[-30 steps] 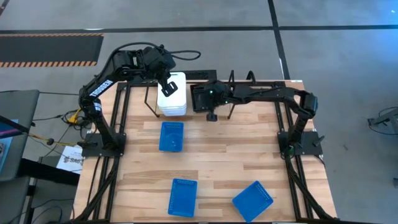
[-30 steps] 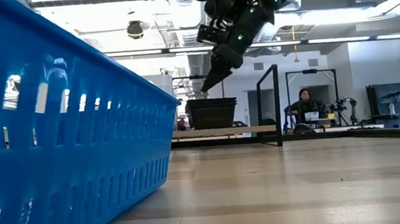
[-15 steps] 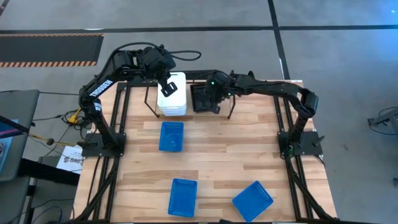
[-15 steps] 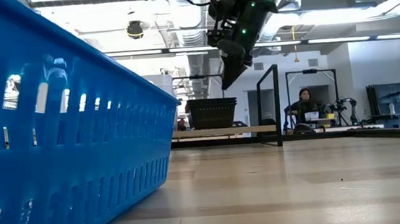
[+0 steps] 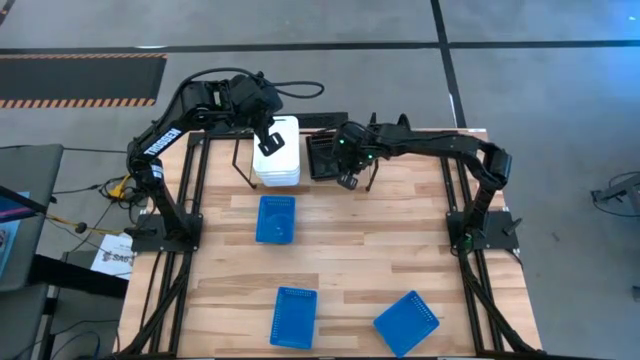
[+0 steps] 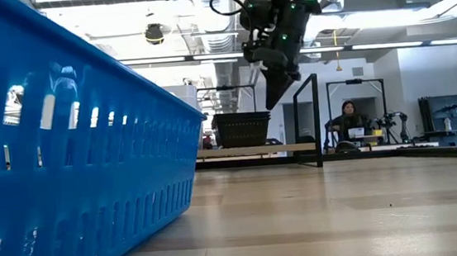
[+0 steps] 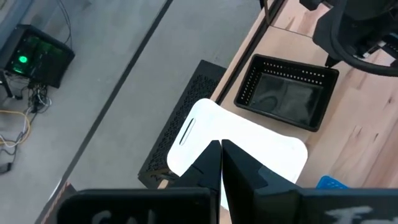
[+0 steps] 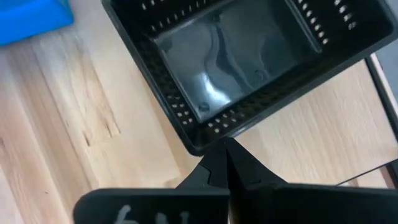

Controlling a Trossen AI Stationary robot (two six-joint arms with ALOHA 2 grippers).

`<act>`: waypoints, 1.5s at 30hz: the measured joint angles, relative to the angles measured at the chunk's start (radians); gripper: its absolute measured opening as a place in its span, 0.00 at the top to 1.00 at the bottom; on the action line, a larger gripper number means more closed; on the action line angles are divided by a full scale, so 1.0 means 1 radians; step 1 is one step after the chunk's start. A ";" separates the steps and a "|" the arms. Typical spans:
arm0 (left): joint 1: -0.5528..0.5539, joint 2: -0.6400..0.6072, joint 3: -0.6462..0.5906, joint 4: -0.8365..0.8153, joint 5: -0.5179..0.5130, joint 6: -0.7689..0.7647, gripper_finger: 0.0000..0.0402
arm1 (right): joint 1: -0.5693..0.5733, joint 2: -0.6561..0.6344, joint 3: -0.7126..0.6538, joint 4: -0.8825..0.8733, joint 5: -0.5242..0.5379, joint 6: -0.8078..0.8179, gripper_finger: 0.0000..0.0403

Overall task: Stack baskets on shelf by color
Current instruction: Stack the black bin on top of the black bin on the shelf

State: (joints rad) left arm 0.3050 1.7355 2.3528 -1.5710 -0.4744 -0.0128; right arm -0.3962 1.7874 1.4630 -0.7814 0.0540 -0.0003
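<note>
Baskets lie sorted by colour on the wooden table (image 5: 350,250): a white stack (image 5: 279,160) and a black basket (image 5: 322,157) with perforated walls and a glossy floor sit side by side at the far edge in the thin-tube shelf (image 5: 372,128), while three blue baskets (image 5: 276,219) with slotted bottoms lie nearer, well apart. Left gripper (image 5: 270,141) hovers over the white stack, fingers pressed together. Right gripper (image 5: 349,179) hangs just beside the black basket's near right corner, fingers also closed on nothing.

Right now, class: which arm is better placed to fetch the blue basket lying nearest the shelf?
Probably the left. Its gripper hovers over the white baskets, directly behind that blue basket. The right gripper sits farther across, beside the black basket.
</note>
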 joint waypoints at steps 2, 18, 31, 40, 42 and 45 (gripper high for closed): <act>0.000 0.000 0.000 0.000 0.000 0.005 1.00 | 0.004 0.000 -0.010 0.014 0.000 0.002 1.00; 0.000 0.000 0.000 0.000 0.000 0.020 1.00 | 0.036 0.000 -0.029 0.077 0.046 0.002 1.00; 0.000 0.000 0.000 0.000 0.000 0.020 1.00 | 0.034 0.000 0.006 -0.007 0.111 0.011 1.00; 0.000 0.000 0.000 0.000 0.000 0.020 1.00 | 0.007 0.000 -0.013 -0.036 0.079 0.101 1.00; 0.000 0.000 0.000 0.000 0.000 0.020 1.00 | 0.010 0.000 -0.021 -0.020 0.078 0.104 1.00; 0.000 0.000 0.000 0.000 0.000 0.020 1.00 | 0.019 0.000 -0.030 -0.005 0.075 0.105 1.00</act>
State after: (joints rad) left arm 0.3052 1.7355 2.3528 -1.5711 -0.4740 0.0069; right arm -0.3773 1.7878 1.4334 -0.7863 0.1291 0.1051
